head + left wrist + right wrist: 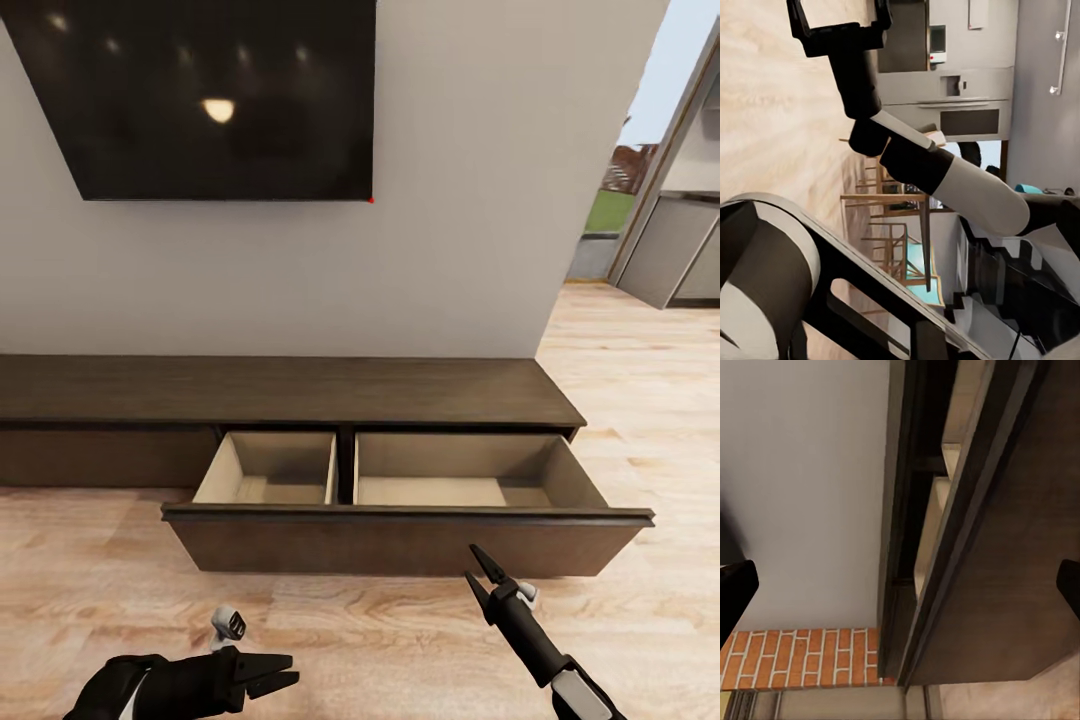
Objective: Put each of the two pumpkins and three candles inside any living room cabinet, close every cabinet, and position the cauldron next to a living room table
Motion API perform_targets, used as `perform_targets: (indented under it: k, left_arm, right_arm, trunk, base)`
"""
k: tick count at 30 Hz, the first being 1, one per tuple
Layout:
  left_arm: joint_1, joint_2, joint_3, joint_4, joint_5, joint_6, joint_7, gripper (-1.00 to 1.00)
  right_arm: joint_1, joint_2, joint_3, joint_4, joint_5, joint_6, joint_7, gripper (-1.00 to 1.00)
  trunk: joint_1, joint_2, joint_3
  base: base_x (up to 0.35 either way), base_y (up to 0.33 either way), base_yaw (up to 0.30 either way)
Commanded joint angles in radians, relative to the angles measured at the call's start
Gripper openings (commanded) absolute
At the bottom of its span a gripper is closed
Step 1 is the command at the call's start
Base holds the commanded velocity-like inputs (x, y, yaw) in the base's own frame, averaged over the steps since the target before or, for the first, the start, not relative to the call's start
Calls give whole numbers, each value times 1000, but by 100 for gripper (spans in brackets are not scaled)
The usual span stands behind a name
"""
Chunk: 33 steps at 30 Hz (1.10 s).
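The long dark brown cabinet (300, 390) stands against the white wall. Its right drawer (400, 545) is pulled out. Both pale wood compartments, the left (268, 488) and the right (450, 490), hold nothing. My right gripper (474, 566) hovers open just in front of the drawer front, low over the floor; it also shows wide open in the left wrist view (838, 16). The right wrist view looks along the drawer front (1012, 547). My left gripper (290, 672) is open and holds nothing, further back over the floor. The pumpkins, candles and cauldron are out of view.
A black TV (220, 100) hangs on the wall above the cabinet. Light wood floor (640, 400) runs right toward a doorway with grey kitchen units (680, 250). Dining chairs (892, 225) show in the left wrist view, and a brick wall (802, 660) in the right wrist view.
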Motion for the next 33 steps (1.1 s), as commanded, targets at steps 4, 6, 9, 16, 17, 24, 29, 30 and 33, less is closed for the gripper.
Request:
perform_targets:
  k: [4, 6, 9, 16, 17, 24, 29, 30, 33]
  left_arm:
    - [-1, 1, -2, 0, 2, 10, -1, 100]
    - [-1, 0, -2, 0, 2, 9, 0, 100]
    - [-1, 1, -2, 0, 1, 9, 2, 100]
    - [-1, 1, -2, 0, -4, 9, 6, 100]
    - [-1, 0, -2, 0, -10, 9, 6, 100]
    - [-1, -1, 0, 0, -31, 8, 13, 100]
    - [-1, -6, 2, 0, -31, 9, 78, 100]
    - [-1, -7, 2, 0, -31, 9, 89, 100]
    - [-1, -10, 4, 0, -29, 9, 151, 100]
  right_arm:
    - [2, -17, 1, 1, -7, 11, 2, 100]
    - [3, -31, 1, 0, -7, 11, 2, 100]
    - [4, -48, 2, 1, -6, 11, 1, 100]
    - [4, -58, 2, 6, 43, 11, 1, 100]
    - [4, -57, 2, 22, 60, 11, 2, 100]
    - [4, -75, 1, 105, 80, -4, 3, 100]
    - [4, -85, 1, 172, 81, -36, 1, 100]
    - [4, -86, 1, 179, 81, -43, 1, 100]
    - [4, -87, 1, 223, 80, -74, 1, 100]
  trunk:
    - [-16, 28, 12]
    - [-23, 42, 18]
    - [-35, 63, 27]
    - [-62, 112, 49]
    - [-65, 119, 53]
    - [-92, 168, 74]
    - [-111, 203, 90]
    - [-115, 210, 93]
    - [-127, 231, 103]
  base:
    - [0, 0, 0]
    - [0, 0, 0]
    - [0, 0, 0]
    - [0, 0, 0]
    - [0, 0, 0]
    - [0, 0, 0]
    - [0, 0, 0]
    - [0, 0, 0]
    - [0, 0, 0]
